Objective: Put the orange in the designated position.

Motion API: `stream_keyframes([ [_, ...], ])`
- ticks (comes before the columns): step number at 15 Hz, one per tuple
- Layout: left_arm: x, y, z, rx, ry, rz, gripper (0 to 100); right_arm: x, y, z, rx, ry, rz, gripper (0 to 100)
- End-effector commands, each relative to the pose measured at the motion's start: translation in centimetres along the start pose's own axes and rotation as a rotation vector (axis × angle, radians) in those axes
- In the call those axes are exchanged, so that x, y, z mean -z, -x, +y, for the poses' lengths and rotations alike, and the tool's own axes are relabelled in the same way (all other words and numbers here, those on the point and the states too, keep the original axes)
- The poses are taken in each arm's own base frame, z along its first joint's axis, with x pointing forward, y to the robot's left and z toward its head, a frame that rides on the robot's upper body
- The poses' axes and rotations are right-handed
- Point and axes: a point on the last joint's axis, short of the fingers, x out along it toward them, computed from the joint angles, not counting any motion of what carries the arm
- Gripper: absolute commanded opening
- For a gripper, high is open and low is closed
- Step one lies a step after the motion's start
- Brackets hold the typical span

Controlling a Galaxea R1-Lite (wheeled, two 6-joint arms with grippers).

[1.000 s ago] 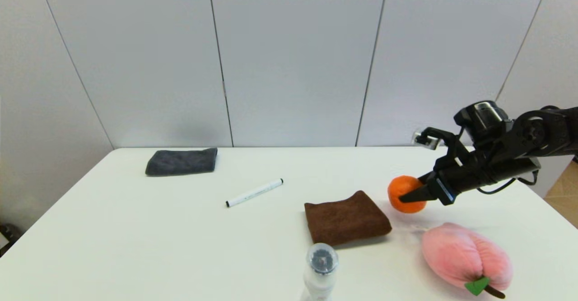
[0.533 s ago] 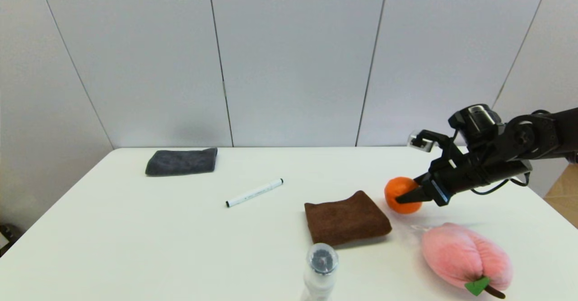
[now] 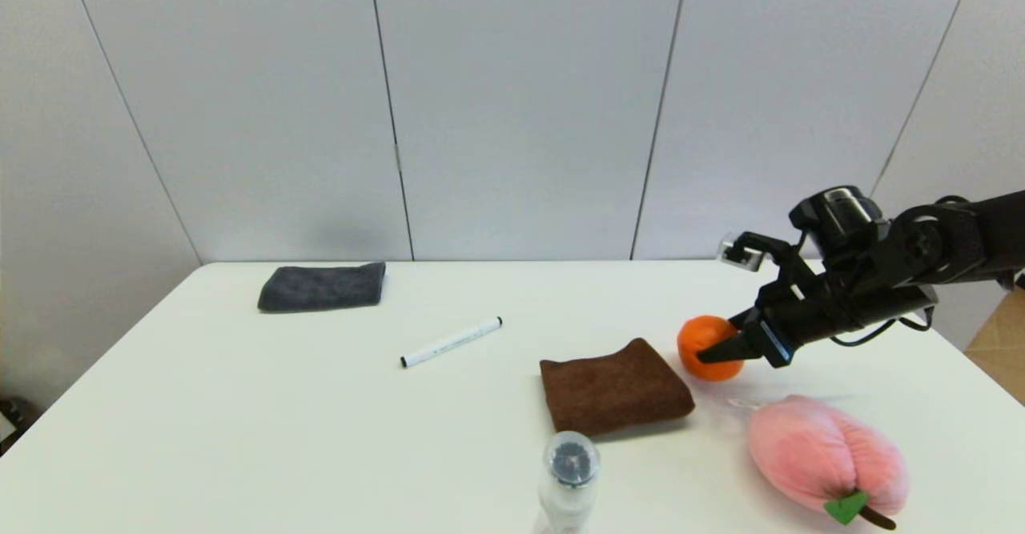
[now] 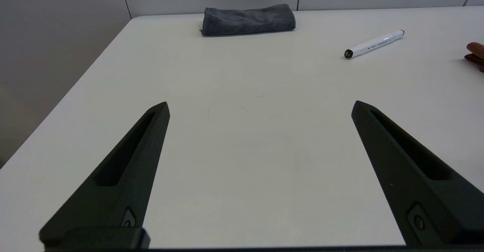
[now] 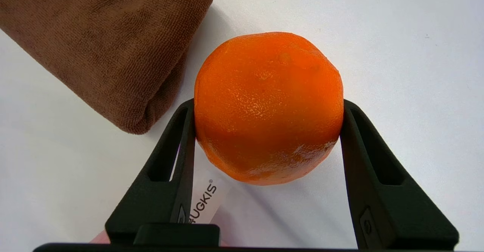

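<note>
The orange (image 3: 705,342) is a round, dimpled bright-orange fruit at the right of the white table (image 3: 240,406), just right of the brown cloth. My right gripper (image 3: 713,348) reaches in from the right and is shut on it. In the right wrist view both black fingers (image 5: 177,150) press the sides of the orange (image 5: 266,104), with white tabletop and its shadow beneath. No mark on the table shows the designated position. My left gripper (image 4: 261,104) hovers open over bare table at the left, holding nothing.
A brown folded cloth (image 3: 615,386) lies beside the orange, and a pink plush peach (image 3: 825,454) lies nearer me on the right. A white marker (image 3: 451,342) is mid-table, a grey cloth (image 3: 322,287) at the back left, and a clear-capped bottle (image 3: 569,478) at the front edge.
My right gripper has carried the orange a little to the left, closer to the brown cloth's right edge. Nothing else on the table has moved.
</note>
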Motion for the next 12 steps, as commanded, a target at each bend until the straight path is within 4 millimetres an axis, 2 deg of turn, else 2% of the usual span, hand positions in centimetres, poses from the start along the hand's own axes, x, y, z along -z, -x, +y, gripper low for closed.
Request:
stream_keyframes([
  [1, 0.00, -0.01, 0.00, 0.000, -0.001, 0.002, 100, 0.09, -0.10, 0.01, -0.006, 0.001, 0.003, 0],
  [12, 0.00, -0.01, 0.00, 0.000, -0.001, 0.002, 100, -0.29, -0.49, 0.95, -0.030, 0.023, 0.005, 0],
])
